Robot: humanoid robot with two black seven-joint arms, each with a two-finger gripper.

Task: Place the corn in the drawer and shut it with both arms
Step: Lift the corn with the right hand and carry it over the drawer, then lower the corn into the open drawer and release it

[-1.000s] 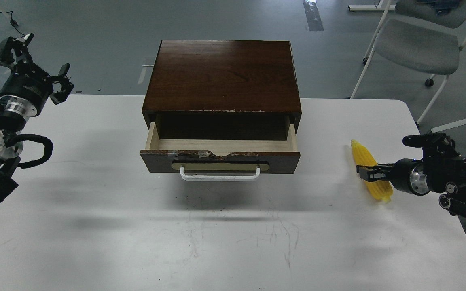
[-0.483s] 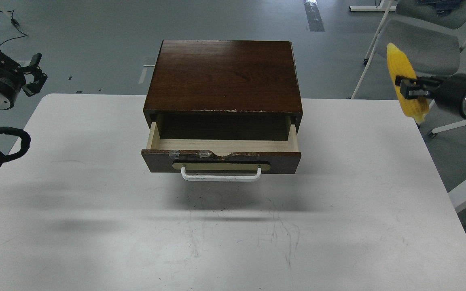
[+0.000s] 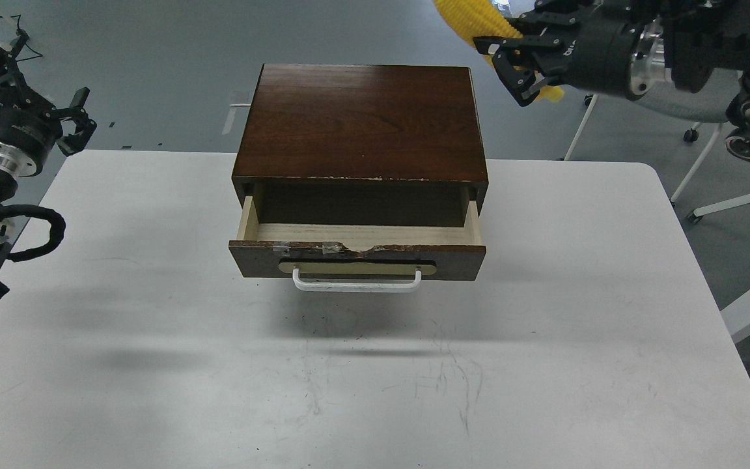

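Note:
The dark brown drawer (image 3: 459, 264) is pulled open from its cabinet (image 3: 359, 120), its pale wood inside empty and its white bar handle (image 3: 357, 284) facing me. My right gripper (image 3: 510, 64) is high at the top right, beyond the cabinet's back right corner, and is shut on the yellow corn (image 3: 469, 16). The corn runs up out of the top edge, with its other end showing behind the fingers. My left gripper (image 3: 33, 88) is open and empty, off the table's far left corner.
The white table (image 3: 577, 365) holds only the cabinet. Grey chairs with white legs (image 3: 707, 189) stand to the right of the table, behind my right arm. A black cable (image 3: 36, 234) loops off my left arm.
My right gripper lifted the corn off the table's right side, then carried it up and left to the cabinet's back right corner. My left arm drifted slightly.

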